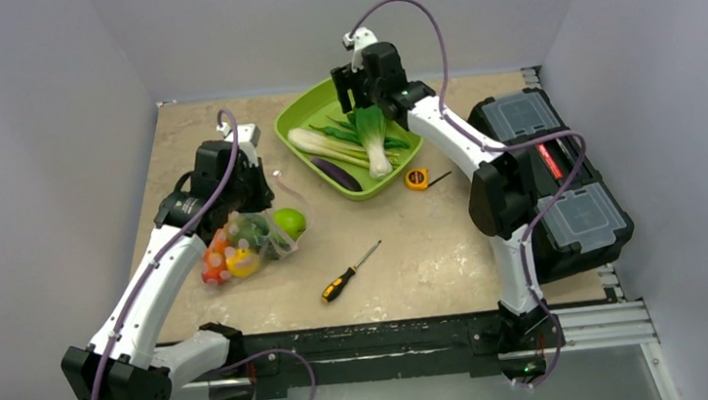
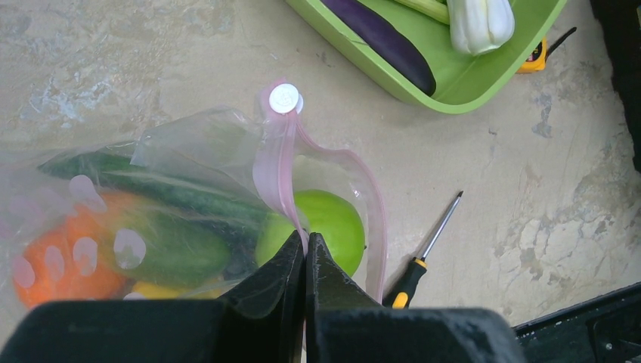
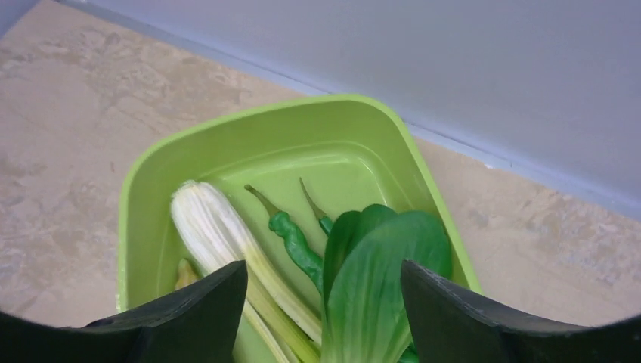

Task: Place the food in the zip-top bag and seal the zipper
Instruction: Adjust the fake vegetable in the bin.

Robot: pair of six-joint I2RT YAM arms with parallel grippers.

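Showing the zip-top bag [image 1: 246, 242] on its side on the table [image 1: 433, 251], left of centre and directly under the left gripper [image 2: 306, 243]. Through the clear film an orange piece [image 2: 60, 261], a long cucumber [image 2: 151, 193] and a yellow piece low down can be made out. The green apple [image 2: 321, 223] sits right at the mouth, with the two sides of the pinkish zipper [image 2: 276, 162] spread around it. A white slider [image 2: 285, 98] rests at the far end of the strip. The left jaws are clenched on the zipper near the apple.

By judgement, loading is largely done, while sealing is not: the mouth gapes and the apple looks only partly inside.

The right gripper [image 3: 321, 272] hangs over the far end of the lime-green tray [image 3: 264, 121], its jaws released wide with nothing between them. In the tray lie bok choy [image 1: 373, 134], a pale ribbed stalk [image 3: 208, 227], green chillies [image 3: 291, 238] and a purple eggplant [image 1: 336, 174]. Whether these are meant for the bag cannot be told.

A black-and-yellow screwdriver [image 1: 349, 272] lies near the table's front, a small yellow tape measure [image 1: 416, 178] sits just beside the tray, and black cases [image 1: 548, 171] stand at the right edge.

No brand, label or writing is legible in any view.
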